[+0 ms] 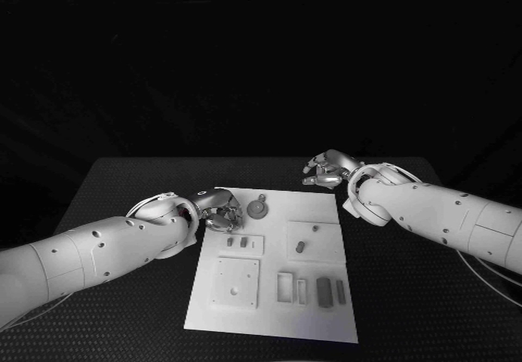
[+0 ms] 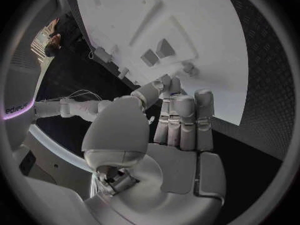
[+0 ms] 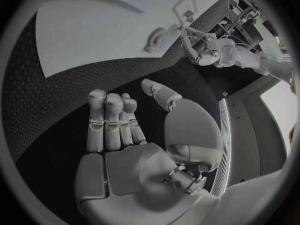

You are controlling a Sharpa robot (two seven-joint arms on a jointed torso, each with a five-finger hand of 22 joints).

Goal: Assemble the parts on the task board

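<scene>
Left hand: left hand (image 1: 219, 209) sat at the task board's (image 1: 327, 317) 10 o'clock corner, over the board's edge; fingers curled and side by side, thumb tip close to the index fingertip, nothing held (image 2: 181, 120).
Right hand: right hand (image 1: 327, 170) hung over the black table (image 1: 120, 188) just past the board's 1 o'clock corner, off the board; fingers loosely extended, holding nothing (image 3: 115, 122).
Task board: white plate at table centre, long axis running 12 to 6.
Round part: grey disc with a stem (image 1: 258, 207), on the board at 11 o'clock, just beside the left hand; touching or not, couldn't tell.
Small pegs: pair of dark pieces (image 1: 237, 242) at about 9 o'clock on the board.
Raised block: white square block (image 1: 315, 240) at 2 o'clock, dark slot piece (image 1: 299, 246) in it.
Square plate: white plate (image 1: 236, 282) at 7 o'clock.
Bars: grey upright bars (image 1: 324, 291) at 5 o'clock, next to a white frame (image 1: 285, 287).
</scene>
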